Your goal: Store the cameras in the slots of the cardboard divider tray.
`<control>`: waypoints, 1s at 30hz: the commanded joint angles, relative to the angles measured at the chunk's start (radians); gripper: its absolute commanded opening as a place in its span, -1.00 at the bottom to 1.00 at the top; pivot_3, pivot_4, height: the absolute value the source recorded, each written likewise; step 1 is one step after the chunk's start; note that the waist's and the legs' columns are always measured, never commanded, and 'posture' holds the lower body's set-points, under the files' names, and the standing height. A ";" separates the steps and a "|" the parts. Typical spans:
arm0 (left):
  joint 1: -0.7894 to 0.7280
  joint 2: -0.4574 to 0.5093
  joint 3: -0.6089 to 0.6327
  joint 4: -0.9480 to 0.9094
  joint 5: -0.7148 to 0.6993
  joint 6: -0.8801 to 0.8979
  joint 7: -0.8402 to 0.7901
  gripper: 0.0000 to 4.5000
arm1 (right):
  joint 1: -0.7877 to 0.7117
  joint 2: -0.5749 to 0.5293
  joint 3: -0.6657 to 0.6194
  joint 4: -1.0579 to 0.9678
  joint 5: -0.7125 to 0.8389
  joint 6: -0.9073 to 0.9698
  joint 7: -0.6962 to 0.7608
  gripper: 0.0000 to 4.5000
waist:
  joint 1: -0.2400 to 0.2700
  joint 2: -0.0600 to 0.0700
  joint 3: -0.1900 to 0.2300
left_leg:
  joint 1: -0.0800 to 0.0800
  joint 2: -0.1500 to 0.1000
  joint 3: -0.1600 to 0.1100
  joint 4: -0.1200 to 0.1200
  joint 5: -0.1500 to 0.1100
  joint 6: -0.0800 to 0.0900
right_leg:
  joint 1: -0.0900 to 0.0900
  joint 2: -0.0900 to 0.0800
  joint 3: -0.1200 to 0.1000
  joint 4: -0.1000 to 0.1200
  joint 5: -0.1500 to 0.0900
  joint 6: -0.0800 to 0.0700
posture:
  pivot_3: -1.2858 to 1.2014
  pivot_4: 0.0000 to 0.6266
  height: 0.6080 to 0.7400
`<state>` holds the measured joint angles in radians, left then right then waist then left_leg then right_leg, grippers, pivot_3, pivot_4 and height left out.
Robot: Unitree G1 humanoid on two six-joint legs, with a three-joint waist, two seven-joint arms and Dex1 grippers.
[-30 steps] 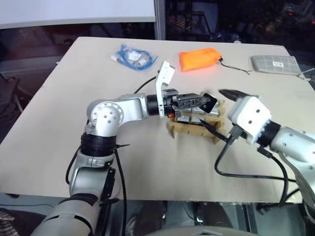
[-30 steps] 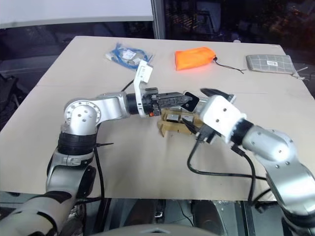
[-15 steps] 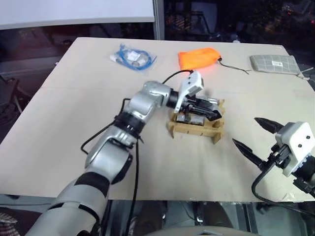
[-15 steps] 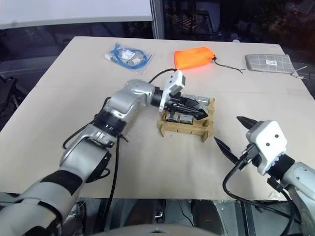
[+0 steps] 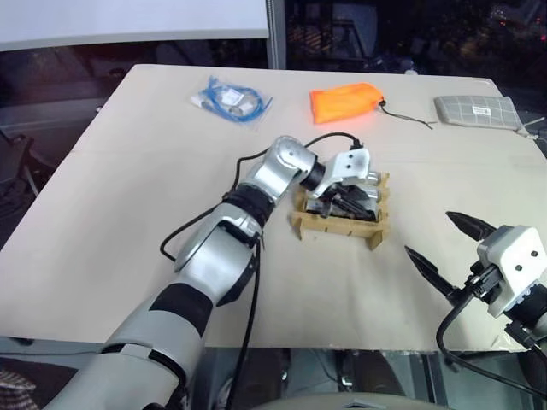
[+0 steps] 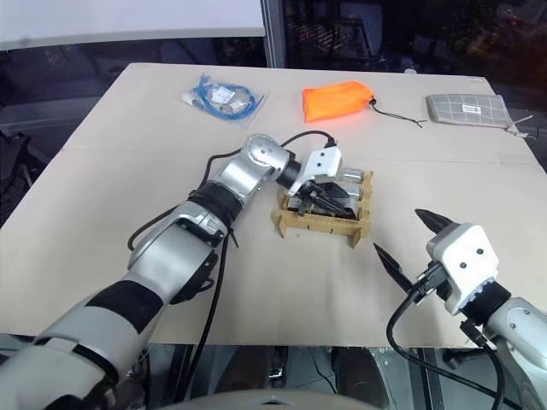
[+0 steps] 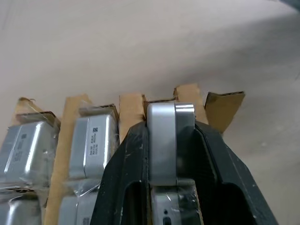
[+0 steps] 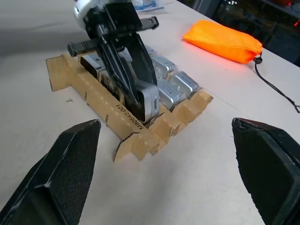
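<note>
Camera (image 7: 163, 140) sits between my left hand's (image 7: 169, 145) fingers, nosed into an end slot of the tray (image 8: 136, 129). I judge it rigid, smooth-sided, slippery; grip its flat faces. Right hand (image 6: 408, 241) hangs wide open, empty.

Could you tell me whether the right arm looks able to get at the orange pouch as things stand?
Probably yes: the right gripper stands open and empty near the table edge, and bare tabletop lies between it and the orange pouch, beside the cardboard tray.
</note>
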<state>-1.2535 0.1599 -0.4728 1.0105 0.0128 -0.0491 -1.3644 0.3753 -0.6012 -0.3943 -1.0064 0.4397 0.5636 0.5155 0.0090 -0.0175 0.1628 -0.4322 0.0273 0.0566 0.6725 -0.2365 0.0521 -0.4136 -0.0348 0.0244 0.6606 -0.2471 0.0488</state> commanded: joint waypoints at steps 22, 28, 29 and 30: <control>1.084 0.348 0.822 -1.485 -0.558 0.712 0.502 0.95 | -0.051 -0.121 -0.184 0.397 0.130 -0.119 0.281 1.00 | -0.004 0.001 -0.001 | 0.004 0.007 0.002 0.001 0.000 -0.001 | 0.004 -0.002 0.000 0.001 0.000 0.000 | 0.03 -0.52 1.00; 1.292 0.347 0.853 -1.577 -0.579 0.685 0.571 0.95 | -0.032 -0.187 -0.249 0.570 0.109 -0.170 0.383 1.00 | 0.009 0.000 -0.002 | 0.011 0.008 0.002 0.001 0.000 -0.001 | 0.010 -0.002 -0.001 0.001 -0.002 -0.005 | 0.03 -0.52 1.00; 1.302 0.341 0.869 -1.568 -0.584 0.678 0.588 0.95 | -0.018 -0.194 -0.248 0.572 0.111 -0.164 0.397 1.00 | 0.006 0.000 -0.002 | 0.017 0.008 0.003 0.001 0.000 -0.001 | 0.014 -0.004 0.000 0.001 -0.002 -0.005 | 0.03 -0.52 1.00; 1.309 0.338 0.884 -1.560 -0.593 0.671 0.603 0.95 | 0.000 -0.200 -0.247 0.571 0.111 -0.158 0.410 1.00 | 0.005 0.000 -0.002 | 0.020 0.008 0.004 0.000 0.000 0.000 | 0.017 -0.007 0.001 0.000 -0.003 -0.005 | 0.03 -0.52 1.00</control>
<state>0.0564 0.4990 0.3696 -0.5291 -0.5549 0.6478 -0.7891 0.3606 -0.7858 -0.6089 -0.4229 0.5483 0.4166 0.8953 0.0136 -0.0177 0.1608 -0.4124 0.0360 0.0599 0.6724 -0.2369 0.0518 -0.3966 -0.0429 0.0246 0.6604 -0.2496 0.0439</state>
